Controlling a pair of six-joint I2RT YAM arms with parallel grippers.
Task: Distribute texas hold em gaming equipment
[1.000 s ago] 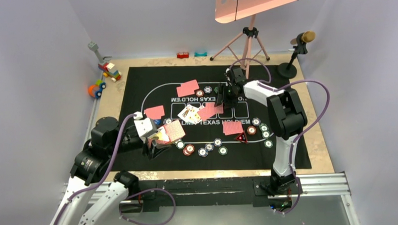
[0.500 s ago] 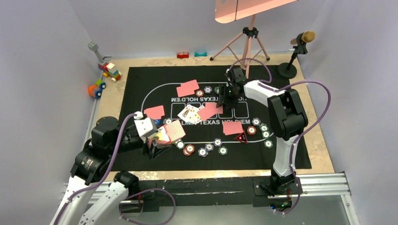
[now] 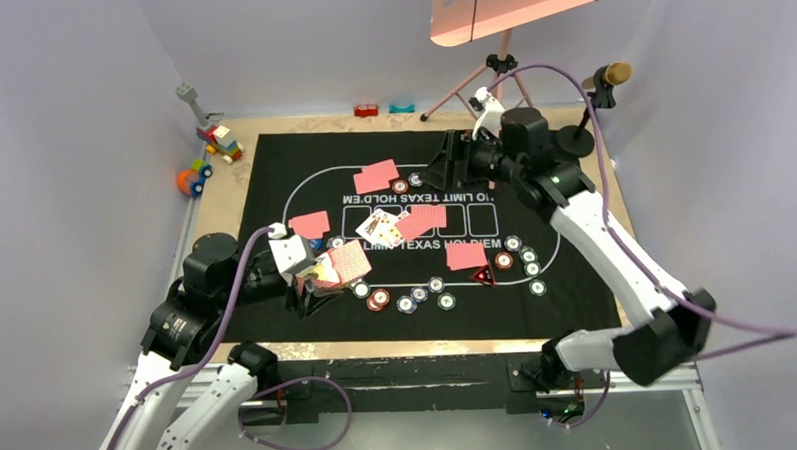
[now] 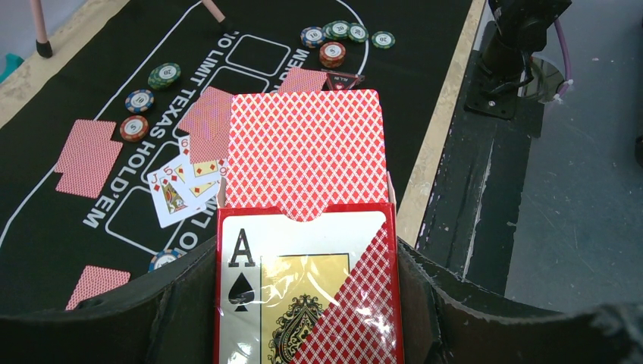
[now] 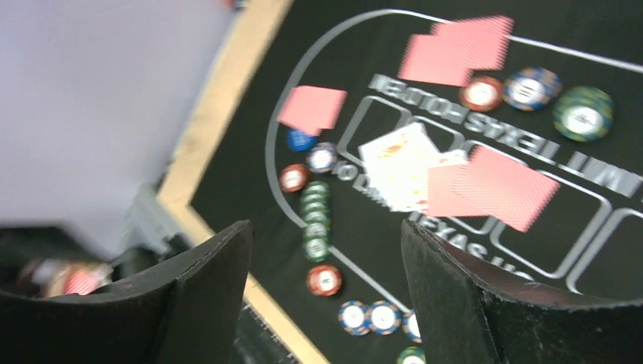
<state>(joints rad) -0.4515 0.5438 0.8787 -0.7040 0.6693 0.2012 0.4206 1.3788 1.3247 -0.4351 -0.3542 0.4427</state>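
Note:
My left gripper (image 4: pixel 303 318) is shut on a red card box (image 4: pixel 303 296) with an ace of spades on its face. Pink-backed cards (image 4: pixel 303 152) stick out of the box's open end. In the top view this box (image 3: pixel 338 265) hangs over the mat's near left. My right gripper (image 3: pixel 446 165) hovers open over the far side of the mat, and nothing lies between its fingers (image 5: pixel 220 258). Face-down cards (image 3: pixel 421 221) and face-up cards (image 3: pixel 376 224) lie mid-mat. Poker chips (image 3: pixel 405 304) and a red triangular marker (image 3: pixel 483 276) sit near the front.
The black printed mat (image 3: pixel 272 159) covers most of the table. Toy blocks (image 3: pixel 219 141) and a toy car (image 3: pixel 193 178) lie at the far left. A tripod (image 3: pixel 497 76) and a microphone stand (image 3: pixel 595 103) stand at the back right.
The right arm has lifted and swung back from the face-down card at mid-mat, and its jaws stand wider. The card stays on the mat. The left arm has not moved.

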